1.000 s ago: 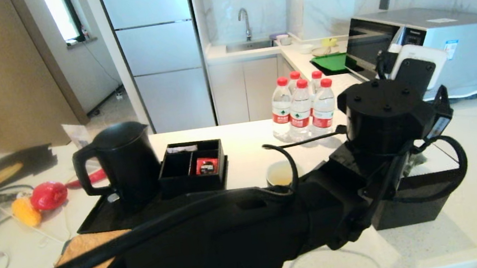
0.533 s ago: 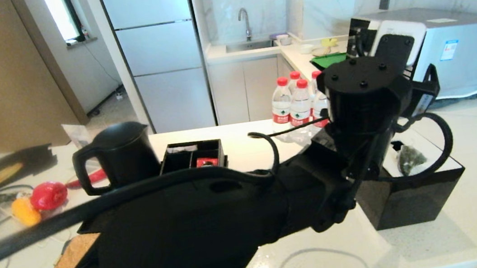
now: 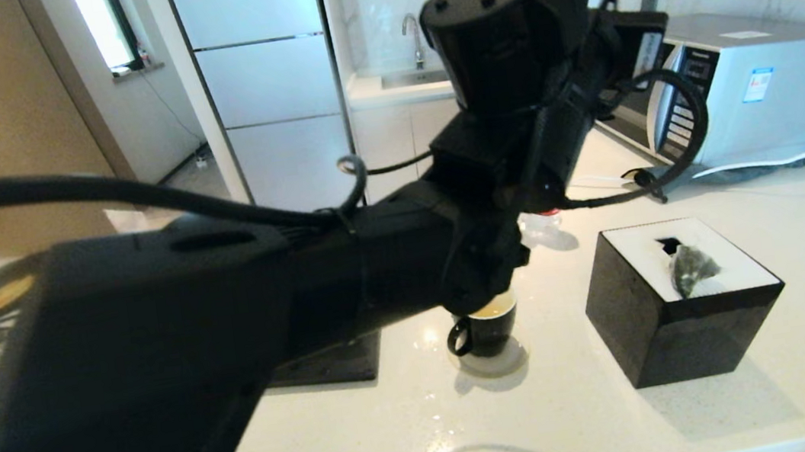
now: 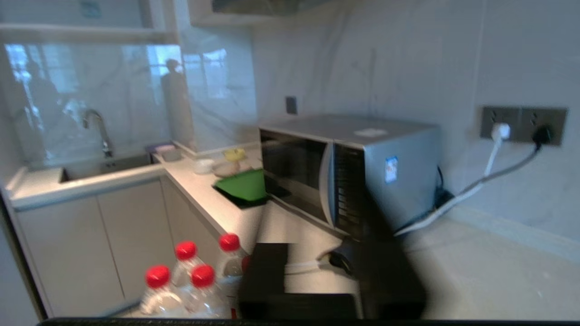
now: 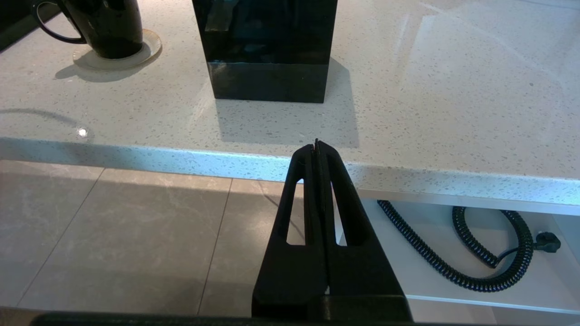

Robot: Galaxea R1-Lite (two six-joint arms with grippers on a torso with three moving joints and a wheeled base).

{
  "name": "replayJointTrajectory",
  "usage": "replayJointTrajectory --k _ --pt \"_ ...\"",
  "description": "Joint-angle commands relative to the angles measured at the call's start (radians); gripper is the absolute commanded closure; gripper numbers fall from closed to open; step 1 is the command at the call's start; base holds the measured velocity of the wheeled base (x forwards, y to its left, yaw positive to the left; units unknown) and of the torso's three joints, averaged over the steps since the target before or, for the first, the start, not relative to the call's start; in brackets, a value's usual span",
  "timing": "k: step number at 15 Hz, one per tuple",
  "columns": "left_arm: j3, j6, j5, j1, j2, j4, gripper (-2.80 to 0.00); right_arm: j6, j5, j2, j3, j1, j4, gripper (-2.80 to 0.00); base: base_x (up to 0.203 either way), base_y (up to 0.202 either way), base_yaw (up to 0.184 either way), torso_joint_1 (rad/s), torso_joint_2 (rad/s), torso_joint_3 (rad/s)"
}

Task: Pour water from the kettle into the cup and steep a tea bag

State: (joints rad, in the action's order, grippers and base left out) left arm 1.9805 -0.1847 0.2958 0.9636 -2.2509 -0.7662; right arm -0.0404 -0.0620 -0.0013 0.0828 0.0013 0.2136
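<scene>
The cup (image 3: 483,333), black with an ear handle, stands on a white coaster, and pale yellowish water (image 3: 497,309) shows inside it. To its right a small grey-green tea bag (image 3: 690,269) lies on top of a black cube box (image 3: 681,334). My left arm (image 3: 510,36) is raised high above the counter. Its gripper (image 4: 319,271) points toward the microwave, fingers nearly shut and nothing between them. The arm hides the kettle. My right gripper (image 5: 316,146) is shut and empty, low before the counter's front edge, with the cup (image 5: 108,25) and the box (image 5: 267,45) beyond it.
A microwave (image 3: 762,90) stands at the back right with a white cable (image 3: 786,160) running along the counter. Red-capped bottles (image 4: 190,276) stand behind the cup. A black tray's corner (image 3: 342,360) shows left of the cup. A coiled cable (image 5: 453,267) lies under the counter.
My left arm has risen from over the black box and swung up and left. The cup is now uncovered, while the kettle, tray and bottles are mostly hidden in the head view.
</scene>
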Motion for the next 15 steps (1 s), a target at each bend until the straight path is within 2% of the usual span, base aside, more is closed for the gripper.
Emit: replayJointTrajectory --k 1,3,4,6,8,9,12,13,15 --pt "-0.003 -0.005 -0.002 -0.028 0.082 -0.003 0.0 -0.001 -0.001 0.001 0.0 0.0 0.001 0.0 0.0 0.0 0.0 0.0 0.0 0.0" --pt "-0.01 -0.018 -0.01 -0.049 0.133 -0.016 0.0 -0.001 -0.001 0.001 0.0 0.0 0.001 0.0 0.0 0.0 0.0 0.0 0.0 0.0" --pt "-0.016 -0.018 -0.025 -0.061 0.151 -0.064 0.0 -0.001 -0.001 0.001 0.0 0.0 0.001 0.0 0.0 0.0 0.0 0.0 0.0 0.0" --pt "-0.074 -0.011 -0.083 -0.085 0.193 -0.14 0.0 -0.001 -0.001 0.001 0.0 0.0 0.001 0.0 0.0 0.0 0.0 0.0 0.0 0.0" --pt "-0.16 -0.007 -0.094 -0.099 0.29 -0.136 0.0 -0.001 -0.001 0.001 0.0 0.0 0.001 0.0 0.0 0.0 0.0 0.0 0.0 0.0" --pt "-0.205 -0.007 -0.094 -0.108 0.349 -0.099 0.0 -0.001 -0.001 0.001 0.0 0.0 0.001 0.0 0.0 0.0 0.0 0.0 0.0 0.0" --pt "-0.368 0.001 -0.098 -0.187 0.579 0.115 0.0 -0.001 -0.001 0.001 0.0 0.0 0.001 0.0 0.0 0.0 0.0 0.0 0.0 0.0" --pt "-0.457 0.018 -0.098 -0.229 0.648 0.178 0.0 -0.001 -0.001 0.001 0.0 0.0 0.001 0.0 0.0 0.0 0.0 0.0 0.0 0.0" --pt "-0.652 0.068 -0.098 -0.332 0.774 0.229 0.0 -0.001 -0.001 0.001 0.0 0.0 0.001 0.0 0.0 0.0 0.0 0.0 0.0 0.0"
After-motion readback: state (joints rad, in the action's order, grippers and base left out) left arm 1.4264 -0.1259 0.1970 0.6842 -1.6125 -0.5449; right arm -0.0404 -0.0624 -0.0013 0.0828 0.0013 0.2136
